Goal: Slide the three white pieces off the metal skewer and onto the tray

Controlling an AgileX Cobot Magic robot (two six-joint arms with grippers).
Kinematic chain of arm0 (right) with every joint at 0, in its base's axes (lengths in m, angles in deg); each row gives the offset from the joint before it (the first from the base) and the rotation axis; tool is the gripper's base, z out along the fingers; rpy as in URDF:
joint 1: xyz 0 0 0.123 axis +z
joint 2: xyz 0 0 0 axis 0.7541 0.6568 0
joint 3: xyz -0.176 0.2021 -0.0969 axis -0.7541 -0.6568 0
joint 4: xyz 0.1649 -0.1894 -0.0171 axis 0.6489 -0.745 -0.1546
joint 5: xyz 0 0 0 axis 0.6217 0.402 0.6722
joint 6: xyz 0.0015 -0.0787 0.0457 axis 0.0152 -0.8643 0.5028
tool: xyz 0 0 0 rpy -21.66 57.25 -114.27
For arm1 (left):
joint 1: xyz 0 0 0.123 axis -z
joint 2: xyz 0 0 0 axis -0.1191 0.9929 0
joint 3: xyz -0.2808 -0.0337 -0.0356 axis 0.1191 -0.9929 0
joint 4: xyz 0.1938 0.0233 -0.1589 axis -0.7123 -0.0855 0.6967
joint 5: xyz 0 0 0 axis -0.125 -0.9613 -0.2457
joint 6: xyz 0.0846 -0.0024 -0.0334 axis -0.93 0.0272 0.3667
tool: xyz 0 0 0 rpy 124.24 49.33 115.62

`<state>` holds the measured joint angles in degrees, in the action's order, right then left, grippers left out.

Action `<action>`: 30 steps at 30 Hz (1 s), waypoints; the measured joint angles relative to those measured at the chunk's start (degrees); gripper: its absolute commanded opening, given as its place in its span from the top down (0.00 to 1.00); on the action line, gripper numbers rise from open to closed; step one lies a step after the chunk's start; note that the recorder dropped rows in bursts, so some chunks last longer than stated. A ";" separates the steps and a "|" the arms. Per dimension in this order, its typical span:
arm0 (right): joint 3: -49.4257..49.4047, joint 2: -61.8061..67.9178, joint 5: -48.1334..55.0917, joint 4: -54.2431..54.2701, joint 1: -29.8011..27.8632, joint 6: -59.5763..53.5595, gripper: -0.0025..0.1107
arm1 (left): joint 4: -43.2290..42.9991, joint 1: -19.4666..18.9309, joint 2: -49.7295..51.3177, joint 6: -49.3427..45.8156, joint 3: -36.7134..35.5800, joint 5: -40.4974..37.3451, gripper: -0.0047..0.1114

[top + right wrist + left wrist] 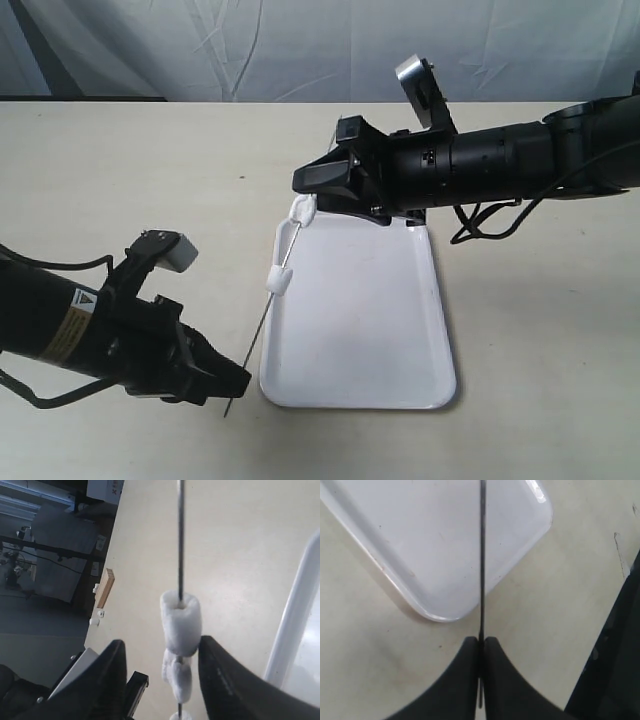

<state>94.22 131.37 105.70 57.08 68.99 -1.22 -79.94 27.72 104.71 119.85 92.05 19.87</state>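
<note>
Left tool [235, 385]: clamped tight on the metal skewer's low end, over the counter [120, 170].
Metal skewer [262, 325]: slanting up along the tray's left rim.
White pieces [280, 280]: all threaded, one mid-rod, the rest bunched up top.
Right tool [303, 190]: jaws part open, straddling that top bunch.
Tray [400, 330]: flat on the counter.

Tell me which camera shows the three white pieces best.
The right wrist view: the white pieces sit close up, threaded on the metal skewer. The exterior view shows them small, at two spots along the rod. The left wrist view shows none, only skewer and tray.
</note>
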 measured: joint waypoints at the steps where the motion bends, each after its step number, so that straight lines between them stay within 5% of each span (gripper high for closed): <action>1: 0.00 0.00 -0.28 0.00 0.00 0.00 0.67 | 0.00 0.00 0.00 0.10 0.00 0.00 0.96; 5: 0.00 0.00 -1.41 0.00 0.00 0.00 0.77 | 0.00 0.00 0.00 0.24 0.00 0.00 0.96; 30: 0.00 0.00 -7.52 0.00 0.00 0.00 0.77 | 0.00 0.00 0.00 4.08 -2.66 1.19 0.96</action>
<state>94.22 131.37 98.18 57.08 68.99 -1.22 -79.94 27.72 104.71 123.93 89.39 21.06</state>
